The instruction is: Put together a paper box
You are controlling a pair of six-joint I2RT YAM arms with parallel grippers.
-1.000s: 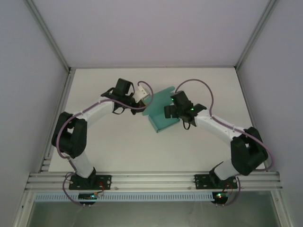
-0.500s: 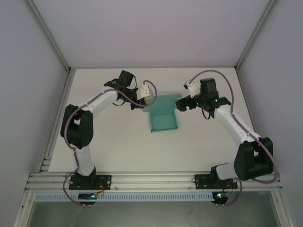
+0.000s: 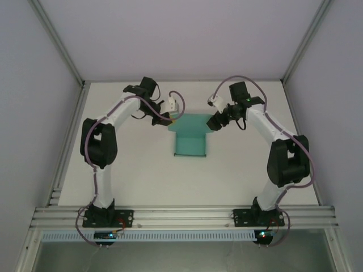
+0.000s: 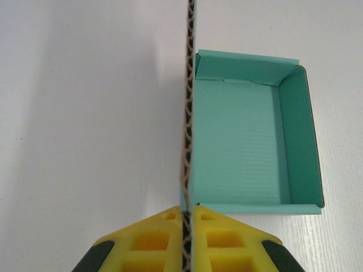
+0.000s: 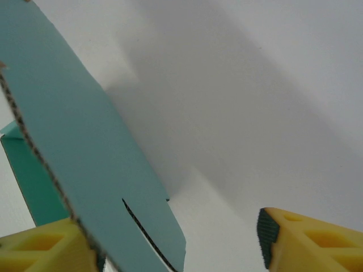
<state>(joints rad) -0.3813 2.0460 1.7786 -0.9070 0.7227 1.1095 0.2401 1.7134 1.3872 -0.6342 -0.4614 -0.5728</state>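
The teal paper box (image 3: 190,144) lies mid-table as an open tray with its lid flap spread toward the far side. In the left wrist view the box (image 4: 244,147) shows its floor and three raised walls. My left gripper (image 3: 172,118) is at the flap's far left corner, and its yellow fingers (image 4: 187,224) are shut on the edge of an upright card panel. My right gripper (image 3: 212,122) is at the far right corner. Its jaws (image 5: 176,238) stand open, and a slotted teal flap (image 5: 85,141) rests against the left finger.
The white table (image 3: 125,170) sits inside an enclosure with grey walls and slanted metal posts (image 3: 62,51). An aluminium rail (image 3: 181,215) with both arm bases runs along the near edge. Purple cables loop over both wrists.
The box has turned from a tilt to square and slid slightly to the left. Both arms swung toward the far side, and the right gripper left the box top for its far right corner.
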